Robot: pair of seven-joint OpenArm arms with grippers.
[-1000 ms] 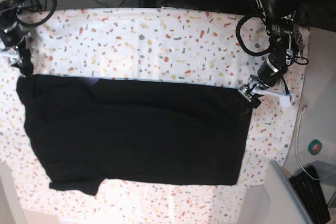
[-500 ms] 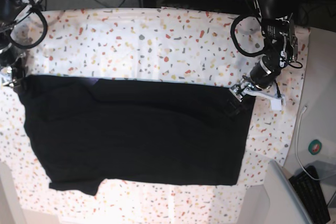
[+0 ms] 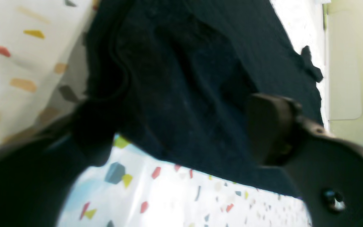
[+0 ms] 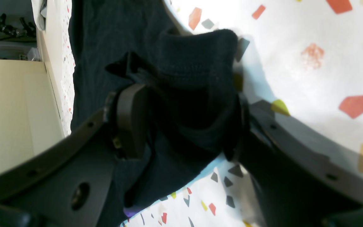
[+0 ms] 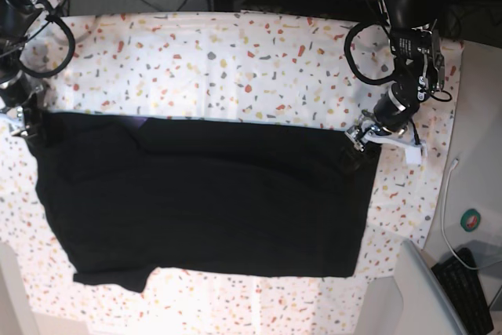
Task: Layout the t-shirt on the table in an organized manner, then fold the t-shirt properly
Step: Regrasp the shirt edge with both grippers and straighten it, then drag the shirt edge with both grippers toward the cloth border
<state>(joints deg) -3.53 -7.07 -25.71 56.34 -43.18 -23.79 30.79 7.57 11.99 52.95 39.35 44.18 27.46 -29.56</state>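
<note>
The black t-shirt (image 5: 204, 198) lies spread on the speckled tabletop (image 5: 235, 60). The right gripper (image 4: 184, 123) is closing around a bunched corner; the left gripper (image 3: 181, 126) straddles the opposite corner, jaws wide.

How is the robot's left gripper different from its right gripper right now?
The left gripper sits at the t-shirt's far corner on the base view's right; the right gripper sits at the corner on that view's left. In the wrist views, the right gripper has bunched cloth between its jaws, while the left gripper's jaws stand wide, straddling the shirt's edge. Both are black and down on the speckled table.
</note>
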